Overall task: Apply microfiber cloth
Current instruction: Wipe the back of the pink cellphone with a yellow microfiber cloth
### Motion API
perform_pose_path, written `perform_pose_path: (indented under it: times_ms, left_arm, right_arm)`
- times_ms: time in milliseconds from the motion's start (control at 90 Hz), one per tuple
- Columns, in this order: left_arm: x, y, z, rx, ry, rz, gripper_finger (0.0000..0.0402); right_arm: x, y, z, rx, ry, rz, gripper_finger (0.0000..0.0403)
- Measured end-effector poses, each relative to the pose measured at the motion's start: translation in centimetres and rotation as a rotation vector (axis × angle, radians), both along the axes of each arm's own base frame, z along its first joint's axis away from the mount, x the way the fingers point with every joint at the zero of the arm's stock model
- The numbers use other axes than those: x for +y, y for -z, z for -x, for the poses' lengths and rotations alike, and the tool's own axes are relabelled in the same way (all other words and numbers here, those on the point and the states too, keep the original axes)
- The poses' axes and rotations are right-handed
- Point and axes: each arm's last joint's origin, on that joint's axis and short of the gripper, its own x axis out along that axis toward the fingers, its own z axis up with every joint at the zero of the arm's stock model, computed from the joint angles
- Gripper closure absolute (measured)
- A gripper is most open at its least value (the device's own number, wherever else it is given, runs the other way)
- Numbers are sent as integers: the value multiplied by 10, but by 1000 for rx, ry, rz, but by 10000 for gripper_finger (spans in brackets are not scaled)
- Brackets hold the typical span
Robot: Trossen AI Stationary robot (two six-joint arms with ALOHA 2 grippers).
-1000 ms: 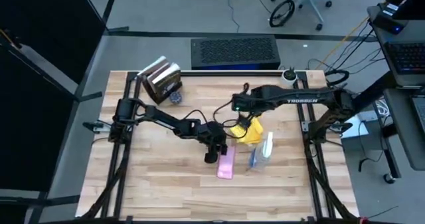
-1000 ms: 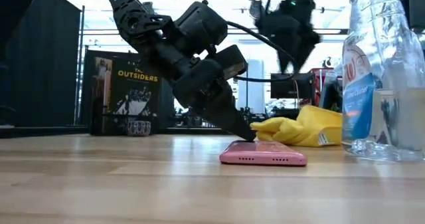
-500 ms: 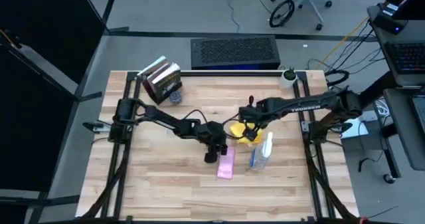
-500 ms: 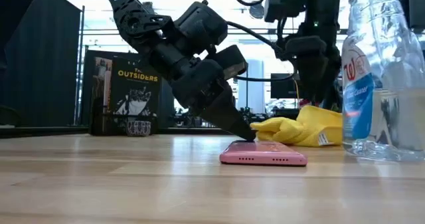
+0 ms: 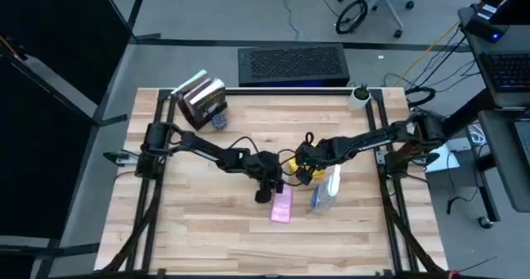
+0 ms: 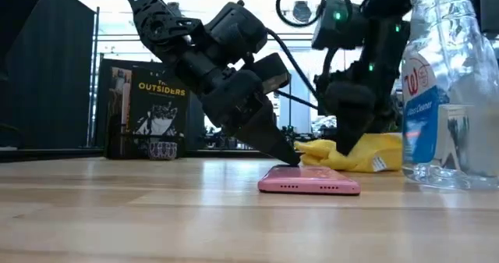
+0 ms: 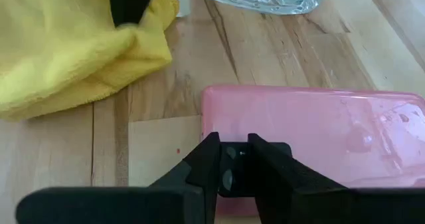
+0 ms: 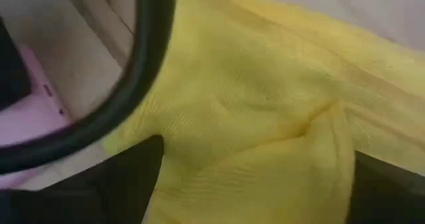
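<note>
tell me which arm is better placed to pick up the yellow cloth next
Right. The right gripper is down on the microfiber cloth, while the left gripper pins the pink phone.

Yellow microfiber cloth [image 7: 60, 51] soft, matt; pink phone [image 7: 319, 137] glossy, prob. plastic; table [image 7: 292, 58] smooth wood.

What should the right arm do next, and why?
Probably close the right gripper on the microfiber cloth and lift it. Its open fingers straddle a fold of the cloth, which lies beside the pink phone, not on it. The left gripper pins the phone's edge.
</note>
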Motion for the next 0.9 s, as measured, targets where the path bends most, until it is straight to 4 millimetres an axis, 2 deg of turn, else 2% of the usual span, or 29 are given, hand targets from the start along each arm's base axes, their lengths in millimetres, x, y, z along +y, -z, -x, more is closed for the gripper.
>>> perform_pose_path:
  times_ms: [111,222,389,522,567,711,900]
  left_arm:
    - [0,0,0,-1,0,0,339]
    - [0,0,0,0,0,1,339]
    - [0,0,0,0,-1,1,339]
    - [0,0,0,-1,-1,0,339]
    - [0,0,0,0,-1,0,339]
    - [0,0,0,0,-7,-6,339]
    - [0,0,0,0,-13,-11,339]
  right_arm:
    - [0,12,-2,19,-11,19,70]
    - [0,20,-4,47,13,15,119]
    - [11,22,-3,56,33,-1,241]
    - [27,14,4,58,-1,-32,352]
    - [32,9,6,41,-19,-40,379]
    - [48,-9,13,-28,-68,-59,379]
    - [69,-19,-1,-235,-198,-45,386]
